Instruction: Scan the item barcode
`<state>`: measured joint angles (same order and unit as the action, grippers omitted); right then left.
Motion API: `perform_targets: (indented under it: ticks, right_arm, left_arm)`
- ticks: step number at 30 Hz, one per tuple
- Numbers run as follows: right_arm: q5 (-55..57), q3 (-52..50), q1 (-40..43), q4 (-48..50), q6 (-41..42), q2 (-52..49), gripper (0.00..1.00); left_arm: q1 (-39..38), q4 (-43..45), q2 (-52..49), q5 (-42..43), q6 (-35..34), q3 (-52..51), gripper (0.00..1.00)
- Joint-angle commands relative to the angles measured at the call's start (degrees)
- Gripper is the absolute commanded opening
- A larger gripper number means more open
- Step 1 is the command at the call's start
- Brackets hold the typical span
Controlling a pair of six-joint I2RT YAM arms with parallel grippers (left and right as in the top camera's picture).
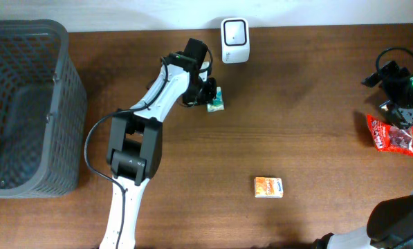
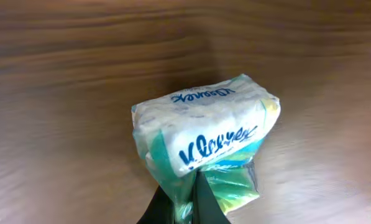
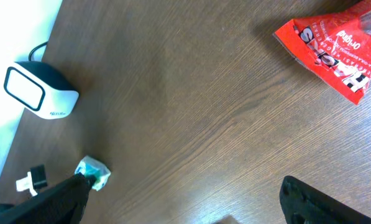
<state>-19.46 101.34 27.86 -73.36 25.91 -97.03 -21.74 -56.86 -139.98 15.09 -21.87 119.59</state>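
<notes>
Where the tabletop (image 1: 317,104) comes nearest the robot, a small orange packet (image 1: 268,187) lies flat, a little right of the middle and apart from everything else. Farther in, by the right edge, a red snack bag (image 1: 391,133) lies on the wood. The right fingers (image 3: 322,199) hover high above the table, spread wide with nothing between them. Along the left edge stands a grey plastic basket (image 1: 26,104). Beyond the middle, toward the far edge, the left fingers (image 2: 210,211) are pressed together on the crimped end of a tissue pack (image 2: 204,134), pinching its wrapper. The pack is white, green and blue with blue lettering, and its other end points away from the fingers. Whether it rests on the wood or hangs just above it cannot be told. Farthest off, at the far edge just beyond the pack, stands a white scanner (image 1: 234,31) with a dark-framed window.
</notes>
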Motion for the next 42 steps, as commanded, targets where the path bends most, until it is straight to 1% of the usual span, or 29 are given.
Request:
perform_targets:
  ticks: [1, 2, 3, 4, 5, 10, 17, 25, 30, 35, 36, 37, 38, 39, 42]
  right_arm:
    - [-0.24, -0.09, -0.11, -0.17, -0.2, -0.2, 0.98]
    - [-0.24, -0.09, -0.11, -0.17, -0.2, -0.2, 0.98]
    - [-0.24, -0.09, -0.11, -0.17, -0.2, -0.2, 0.98]
    - [-0.24, -0.09, -0.11, -0.17, -0.2, -0.2, 0.98]
    - [-0.24, -0.09, -0.11, -0.17, -0.2, -0.2, 0.98]
    - [-0.24, -0.09, -0.11, -0.17, -0.2, -0.2, 0.98]
    - [-0.24, -0.09, -0.11, -0.17, -0.2, -0.2, 0.98]
    - [-0.24, -0.09, -0.11, -0.17, -0.2, -0.2, 0.98]
    - [-0.24, -0.09, -0.11, -0.17, -0.2, -0.2, 0.98]
    - [-0.24, -0.09, -0.11, -0.17, -0.2, -0.2, 0.98]
    - [-0.24, -0.09, -0.11, -0.17, -0.2, -0.2, 0.98]
    - [-0.24, -0.09, -0.11, -0.17, -0.2, -0.2, 0.98]
    - [-0.24, -0.09, -0.11, -0.17, -0.2, -0.17, 0.98]
    - [-0.24, -0.09, -0.11, -0.17, -0.2, -0.2, 0.98]
    - [-0.24, -0.09, -0.11, -0.17, -0.2, -0.2, 0.98]
  left_arm:
    - [0.13, -5.92, 4.24, -28.7, 2.45, 4.02, 0.0]
    - [-0.5, -6.91, 4.94, -35.52, 2.45, 4.35, 0.0]
    - [-1.09, -7.15, 5.2, -39.15, 2.47, 4.35, 0.0]
    - [-2.73, -7.32, 5.22, -45.18, 2.45, 4.31, 0.0]
    - [-3.78, -7.13, 5.16, -47.36, 2.45, 4.15, 0.0]
    - [-7.91, -5.81, 5.01, -51.67, 2.43, 4.13, 0.0]
    - [-14.4, -3.34, 4.9, -61.92, 2.45, 0.15, 0.0]
    - [-17.33, -1.49, 4.9, -61.83, 2.43, -5.22, 0.0]
    - [-17.38, -0.61, 4.9, -58.82, 2.43, -7.48, 0.0]
    - [-17.38, -0.17, 4.9, -57.83, 2.4, -10.43, 0.04]
    - [-17.38, -0.17, 4.9, -56.96, 2.4, -10.58, 0.07]
    - [-17.38, -0.15, 4.9, -55.8, 2.4, -10.58, 0.14]
    - [-17.38, -0.09, 4.9, -54.82, 2.38, -10.58, 0.27]
    - [-17.4, 0.07, 4.9, -53.99, 2.4, -10.58, 0.35]
    - [-17.38, 0.46, 4.92, -49.48, 2.38, -10.56, 0.35]
